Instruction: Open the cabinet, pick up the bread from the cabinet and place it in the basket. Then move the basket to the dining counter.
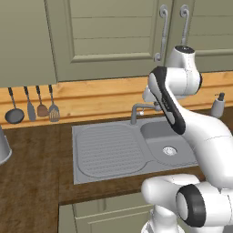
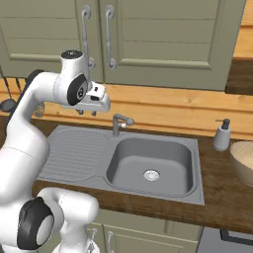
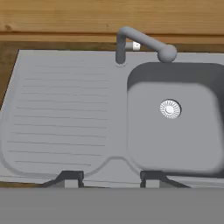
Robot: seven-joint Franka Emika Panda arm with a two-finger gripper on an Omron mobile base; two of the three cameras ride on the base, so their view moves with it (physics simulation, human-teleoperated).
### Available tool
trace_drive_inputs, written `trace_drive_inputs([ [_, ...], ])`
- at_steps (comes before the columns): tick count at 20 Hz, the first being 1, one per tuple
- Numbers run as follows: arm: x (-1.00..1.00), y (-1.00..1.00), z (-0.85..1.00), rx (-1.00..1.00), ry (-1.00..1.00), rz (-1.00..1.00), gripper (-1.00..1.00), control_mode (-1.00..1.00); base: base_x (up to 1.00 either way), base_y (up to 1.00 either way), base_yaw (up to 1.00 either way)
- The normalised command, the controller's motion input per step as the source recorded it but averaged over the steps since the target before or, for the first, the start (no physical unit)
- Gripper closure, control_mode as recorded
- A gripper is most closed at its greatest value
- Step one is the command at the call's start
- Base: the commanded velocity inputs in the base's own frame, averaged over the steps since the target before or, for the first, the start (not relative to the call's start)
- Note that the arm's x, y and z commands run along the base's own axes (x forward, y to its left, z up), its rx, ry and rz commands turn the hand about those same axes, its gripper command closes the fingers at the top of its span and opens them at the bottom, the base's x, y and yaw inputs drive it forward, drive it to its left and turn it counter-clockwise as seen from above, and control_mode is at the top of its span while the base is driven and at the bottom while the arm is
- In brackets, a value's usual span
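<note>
On the left we see spoons (image 1: 32,107) hanging on the wall. Our gripper (image 3: 109,178) hangs over the grey sink (image 2: 148,163), fingers apart, holding nothing. Above it, the cabinet (image 2: 163,39) doors are closed. Far right, the basket (image 2: 243,160) sits on the worktop beside a soap bottle (image 2: 222,135).

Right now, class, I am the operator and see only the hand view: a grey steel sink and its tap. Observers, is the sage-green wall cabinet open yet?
Observer: No. The sage-green wall cabinet above the grey steel sink is shut, both doors flush.
Operator: Where is the basket?
Observer: The pale tan woven basket stands on the dark wooden worktop, right of the sink, at the edge of the right base view.
Operator: Anything between sink and basket?
Observer: A small grey soap dispenser stands by the sink's back right corner.
</note>
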Motion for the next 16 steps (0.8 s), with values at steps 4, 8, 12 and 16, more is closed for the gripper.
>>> trace_drive_inputs([
  [4, -0.64, 0.0, 0.0, 0.0, -0.04, 0.04, -1.0, -1.0, 0.0, 0.0, 0.0],
  [8, -0.8, -0.32, 0.37, 0.0, -0.3, 0.0, -1.0, -1.0, 0.0, 0.0, 0.0],
  [12, -0.18, -0.55, 1.0, 0.02, -0.44, 0.05, -1.0, -1.0, 0.0, 0.0, 0.0],
  [16, 0.0, -0.41, 1.0, 0.04, -0.31, 0.02, -1.0, -1.0, 0.0, 0.0, 0.0],
])
